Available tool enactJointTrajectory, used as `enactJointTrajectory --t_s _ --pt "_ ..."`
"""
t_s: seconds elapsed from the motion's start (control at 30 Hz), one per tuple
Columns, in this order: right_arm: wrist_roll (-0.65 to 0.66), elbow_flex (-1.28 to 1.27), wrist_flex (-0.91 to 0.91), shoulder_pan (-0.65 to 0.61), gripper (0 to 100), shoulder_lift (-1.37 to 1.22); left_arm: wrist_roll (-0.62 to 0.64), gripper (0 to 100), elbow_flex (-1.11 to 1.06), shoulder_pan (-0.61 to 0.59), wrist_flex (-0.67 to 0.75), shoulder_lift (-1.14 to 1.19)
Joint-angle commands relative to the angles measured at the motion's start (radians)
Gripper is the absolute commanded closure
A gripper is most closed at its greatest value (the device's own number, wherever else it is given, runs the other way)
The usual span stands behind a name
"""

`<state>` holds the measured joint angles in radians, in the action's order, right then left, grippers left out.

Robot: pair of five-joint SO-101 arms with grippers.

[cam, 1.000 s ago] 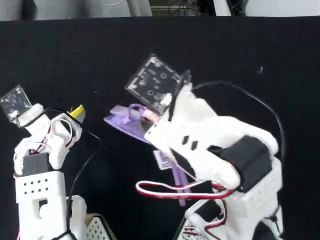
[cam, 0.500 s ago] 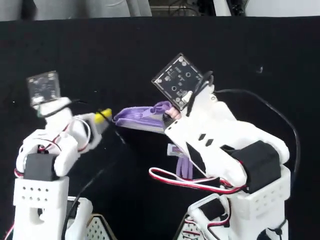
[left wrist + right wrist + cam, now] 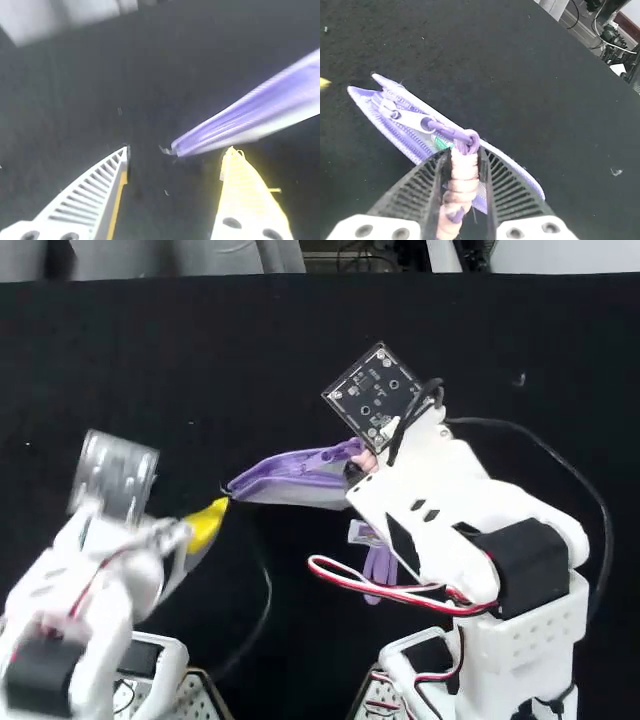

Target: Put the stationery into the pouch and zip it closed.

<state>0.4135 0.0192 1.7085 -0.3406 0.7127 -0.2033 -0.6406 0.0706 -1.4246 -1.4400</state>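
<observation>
The left arm [image 3: 90, 580] stands at the near left and leans toward the middle. The left gripper [image 3: 177, 148] has its two fingers spread wide apart. The right arm [image 3: 450, 530] bends over toward the middle, and the right gripper [image 3: 464, 152] pinches a pink cord [image 3: 462, 172] tight.

One pouch [image 3: 290, 473] was counted, with one slider [image 3: 427, 124] and one cord [image 3: 462, 172] on its zip. Two arms were counted, the left arm [image 3: 90, 580] and the right arm [image 3: 450, 530], and two grippers, the left gripper [image 3: 177, 150] and the right gripper [image 3: 464, 152]. One table [image 3: 500, 340] was counted.
</observation>
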Motion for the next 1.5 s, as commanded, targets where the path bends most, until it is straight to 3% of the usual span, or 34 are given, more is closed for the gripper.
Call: enactJointTrajectory --t_s 0.0,0.23,0.47,0.67,0.87,1.1,1.27,1.47 --pt "0.012 -0.010 0.011 0.017 98.8 -0.002 -0.095 70 -0.088 0.070 0.064 -0.204" --pt "0.014 -0.013 0.015 0.014 98.8 -0.002 -0.204 70 -0.302 0.255 0.153 -0.341" --pt "0.068 -0.015 0.052 0.014 98.8 -0.002 -0.204 70 -0.406 0.275 0.341 -0.341" --pt "0.107 -0.058 0.051 0.014 98.8 -0.002 -0.204 70 -0.441 0.280 0.400 -0.341" --pt "0.150 -0.101 0.049 0.014 98.8 -0.002 -0.204 70 -0.472 0.415 0.419 -0.341" --pt "0.155 -0.116 0.044 0.017 98.8 -0.002 -0.206 86 -0.572 0.440 0.577 -0.341" --pt "0.153 -0.120 0.026 0.017 98.8 -0.004 -0.204 93 -0.575 0.435 0.575 -0.347" --pt "0.155 -0.142 0.015 0.015 98.8 -0.004 -0.204 94 -0.572 0.443 0.509 -0.350"
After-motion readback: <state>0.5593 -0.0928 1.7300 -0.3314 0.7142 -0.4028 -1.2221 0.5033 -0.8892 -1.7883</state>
